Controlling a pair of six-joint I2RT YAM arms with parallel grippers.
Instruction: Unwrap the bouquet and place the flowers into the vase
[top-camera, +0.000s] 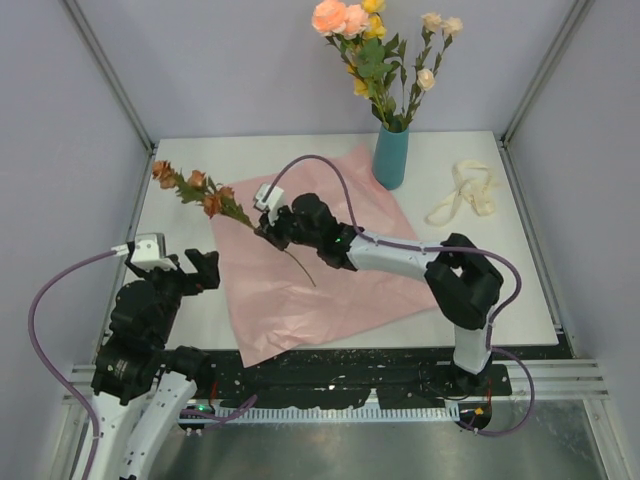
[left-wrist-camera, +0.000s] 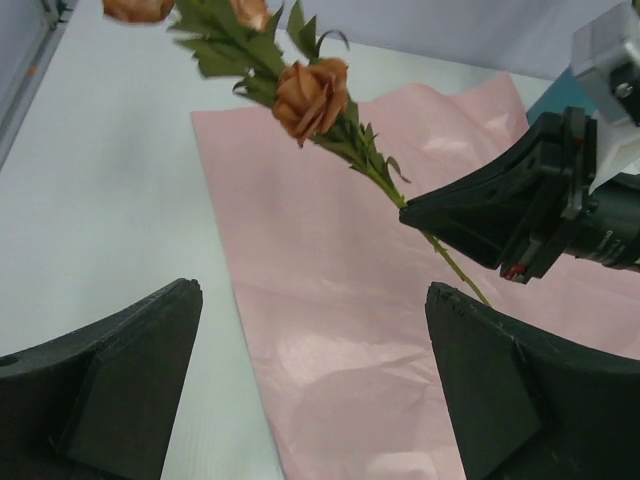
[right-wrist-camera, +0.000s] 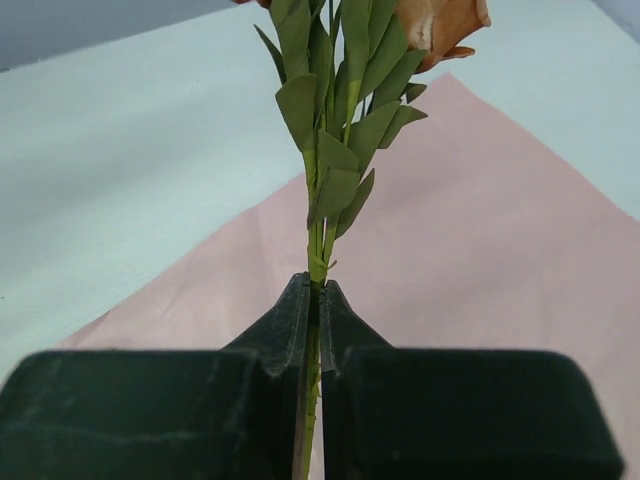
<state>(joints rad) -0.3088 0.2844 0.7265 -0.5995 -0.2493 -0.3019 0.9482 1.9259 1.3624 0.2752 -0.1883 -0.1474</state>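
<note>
Long green-stemmed spray of rusty-orange artificial blooms (top-camera: 212, 203), light, springy and likely top-heavy, held over the crinkled pink paper sheet (top-camera: 330, 290) by the right hand (right-wrist-camera: 318, 295), clamped on the thin stem just below the leaves, the soundest hold; left hand (left-wrist-camera: 312, 300) stands wide, empty.

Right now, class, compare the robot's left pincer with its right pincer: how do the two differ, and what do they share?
The left pincer is wide open; the right pincer is shut. The left pincer holds nothing, while the right pincer grips the stem of the orange flower. The left pincer sits by the left edge of the pink paper; the right pincer hangs over that paper. Both are black and two-fingered.
</note>
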